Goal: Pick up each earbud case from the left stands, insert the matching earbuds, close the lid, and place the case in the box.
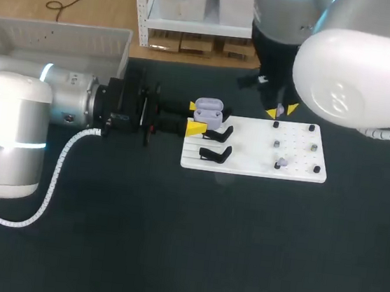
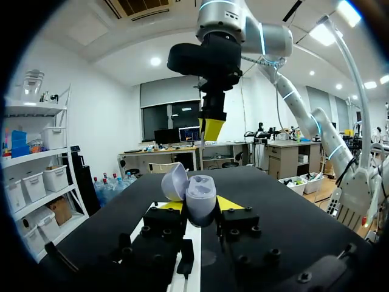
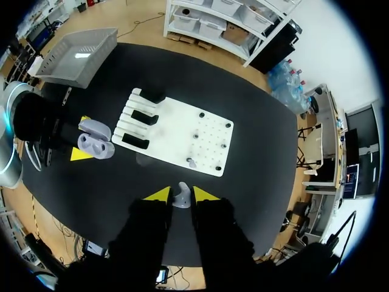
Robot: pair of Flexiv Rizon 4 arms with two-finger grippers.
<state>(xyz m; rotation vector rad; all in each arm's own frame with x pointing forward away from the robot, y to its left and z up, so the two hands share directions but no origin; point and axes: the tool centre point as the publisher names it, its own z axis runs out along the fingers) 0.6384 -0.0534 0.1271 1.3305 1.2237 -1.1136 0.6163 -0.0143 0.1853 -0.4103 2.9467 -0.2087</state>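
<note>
The left claw grips the open earbud case at the white board's left edge. The right claw, pinched narrow on an earbud, hangs above the board's far edge, right of the case.

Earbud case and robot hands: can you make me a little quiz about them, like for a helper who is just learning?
1. True or false: the earbud case has its lid shut.
2. What is pinched in the right gripper? A) an earbud B) a spoon C) nothing
3. Which gripper holds the case?
Key: 1 false, the lid is open. 2 A. 3 the left gripper.
</note>
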